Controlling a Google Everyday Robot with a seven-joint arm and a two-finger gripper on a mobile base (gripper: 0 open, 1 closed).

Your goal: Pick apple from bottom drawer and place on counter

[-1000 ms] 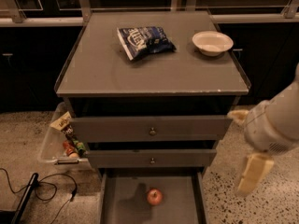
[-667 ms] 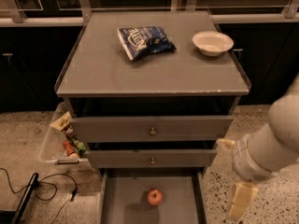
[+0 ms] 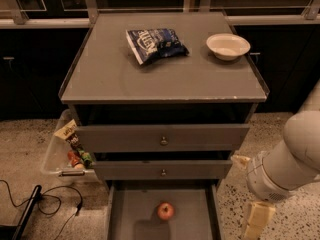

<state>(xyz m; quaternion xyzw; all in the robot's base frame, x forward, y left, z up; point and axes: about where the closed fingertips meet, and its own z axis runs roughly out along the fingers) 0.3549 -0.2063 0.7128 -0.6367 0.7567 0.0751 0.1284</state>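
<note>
Camera view — apple [image 3: 165, 211] in open bottom drawer [image 3: 192, 204], gripper [image 3: 254, 223] lower right, cut off — grip unreadable.

You're looking at a dim, warm-toned scene. Soft overhead light leaves a faint sheen on the counter [image 3: 165, 79], and the bottom drawer [image 3: 192, 209] lies in shade. A shadow lies beside the apple. The tool [image 3: 255, 221], at lower right beside that drawer, catches pale light.

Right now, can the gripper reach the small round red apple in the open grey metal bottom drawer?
Probably yes: the apple lies alone in the bottom drawer, uncovered from above. The gripper hangs right of the drawer, outside its side wall, which it must clear first.
</note>
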